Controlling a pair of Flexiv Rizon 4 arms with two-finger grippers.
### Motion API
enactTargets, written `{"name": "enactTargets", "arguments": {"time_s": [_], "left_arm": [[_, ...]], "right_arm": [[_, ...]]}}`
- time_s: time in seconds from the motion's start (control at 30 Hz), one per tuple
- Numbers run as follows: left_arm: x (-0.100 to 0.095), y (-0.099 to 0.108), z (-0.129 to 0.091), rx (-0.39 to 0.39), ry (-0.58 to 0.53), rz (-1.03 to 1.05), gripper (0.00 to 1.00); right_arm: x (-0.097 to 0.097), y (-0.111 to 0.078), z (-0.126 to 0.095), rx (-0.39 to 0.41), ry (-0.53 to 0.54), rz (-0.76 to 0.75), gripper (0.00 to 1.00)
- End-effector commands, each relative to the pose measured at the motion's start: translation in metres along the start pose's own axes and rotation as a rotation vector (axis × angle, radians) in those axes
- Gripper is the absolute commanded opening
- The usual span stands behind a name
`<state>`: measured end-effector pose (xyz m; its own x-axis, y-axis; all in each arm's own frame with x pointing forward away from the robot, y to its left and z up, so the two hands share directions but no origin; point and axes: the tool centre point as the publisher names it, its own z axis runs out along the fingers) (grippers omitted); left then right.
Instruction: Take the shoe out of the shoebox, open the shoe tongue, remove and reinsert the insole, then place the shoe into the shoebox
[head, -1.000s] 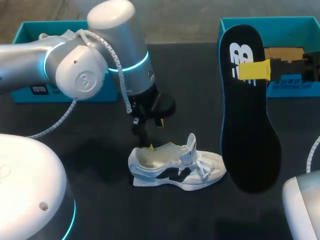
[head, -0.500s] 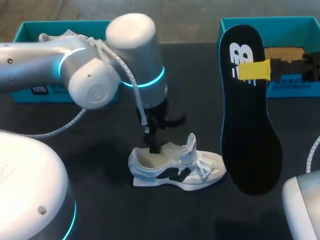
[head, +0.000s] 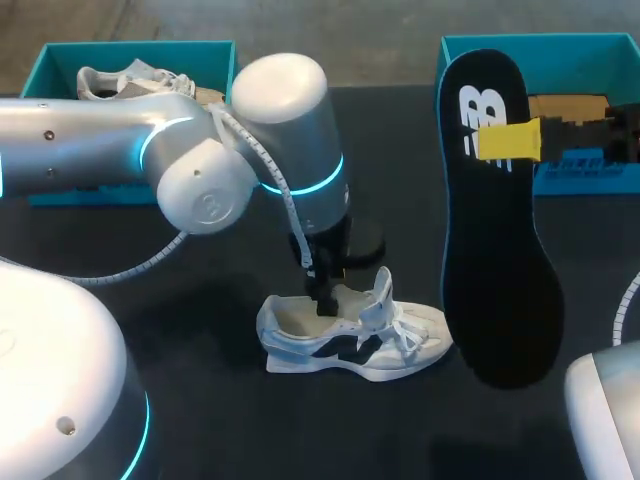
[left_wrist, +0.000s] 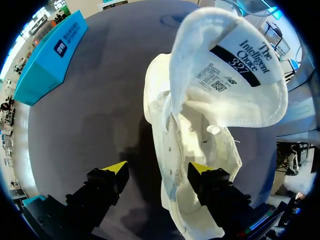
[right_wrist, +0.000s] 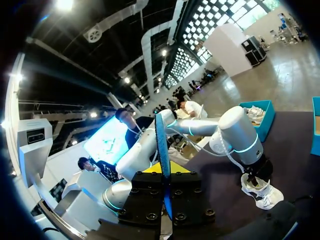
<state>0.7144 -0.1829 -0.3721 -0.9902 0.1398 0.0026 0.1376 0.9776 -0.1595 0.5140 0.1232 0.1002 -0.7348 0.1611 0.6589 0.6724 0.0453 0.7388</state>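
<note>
Half done, by my reckoning: the shoe (head: 350, 335) is out on the dark table (head: 200, 420), its tongue (left_wrist: 230, 65) is pulled upright, and the insole (head: 495, 230) is out. Left to do: insole back in, then shoe into the shoebox (head: 600, 60) behind and right of the shoe. Right gripper (head: 510, 140) is clamped on the insole near its logo end, holding it in the air right of the shoe, the broad end hanging near the shoe's toe. Left gripper (left_wrist: 157, 172) sits at the shoe's heel opening with its fingers apart, one tip inside the collar and one outside, gripping nothing. Shoe: white, soft upper, dark side panel, loose white laces, puffy padded tongue with a printed label. Insole: thin, flat, matt black, foam-like. A second teal box (head: 60, 55), behind and left of the shoe, holds another pale shoe (head: 125, 78).
</note>
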Motion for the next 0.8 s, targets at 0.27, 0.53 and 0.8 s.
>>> {"name": "enactTargets", "arguments": {"time_s": [0.27, 0.53, 0.8], "left_arm": [[0.0, 0.001, 0.022, -0.034, 0.009, 0.002, 0.38], [0.002, 0.002, 0.025, -0.024, 0.015, 0.021, 0.0], [0.003, 0.001, 0.009, -0.018, 0.025, 0.086, 0.0]], "right_arm": [[0.01, -0.006, 0.011, -0.299, -0.01, 0.002, 0.0], [0.01, -0.006, 0.011, -0.299, -0.01, 0.002, 0.0], [0.01, -0.006, 0.011, -0.299, -0.01, 0.002, 0.0]]}}
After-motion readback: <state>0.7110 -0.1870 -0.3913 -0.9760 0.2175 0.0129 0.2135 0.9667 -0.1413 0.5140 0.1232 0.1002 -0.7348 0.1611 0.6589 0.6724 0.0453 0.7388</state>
